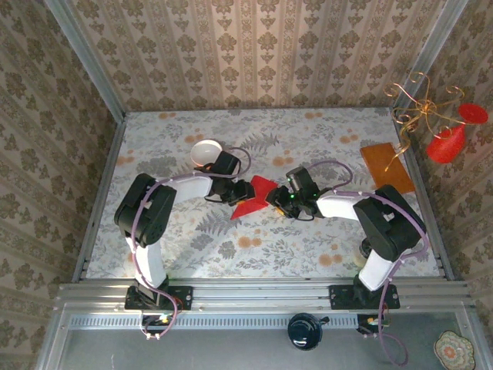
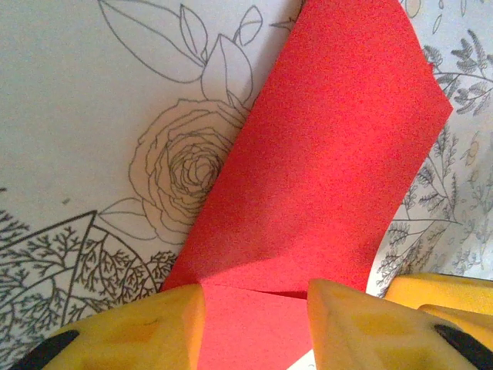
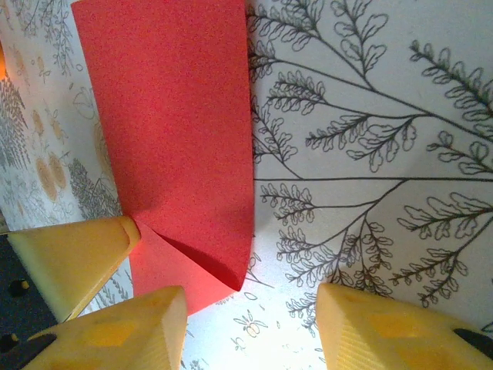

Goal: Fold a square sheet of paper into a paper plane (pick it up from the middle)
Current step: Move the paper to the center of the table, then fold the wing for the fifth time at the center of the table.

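The square sheet of paper (image 1: 254, 197), bright red, lies on the flowered tablecloth in the middle of the table, folded over with a slanted flap (image 2: 323, 154) (image 3: 177, 131). My left gripper (image 1: 240, 191) is on its left edge. The yellow fingers (image 2: 146, 331) stand apart astride the paper's fold, so the left gripper (image 2: 254, 331) is open over the red surface. My right gripper (image 1: 276, 200) is at the sheet's right edge. It (image 3: 250, 331) is open, with one finger (image 3: 115, 335) beside the paper's corner and bare cloth between the tips. A paper plane is out of view.
A small white bowl (image 1: 206, 152) stands behind the left arm. An orange-brown board (image 1: 387, 167) lies at the right rear. A gold stand with red ornaments (image 1: 445, 142) hangs over the right wall. Patterned walls enclose the table on three sides.
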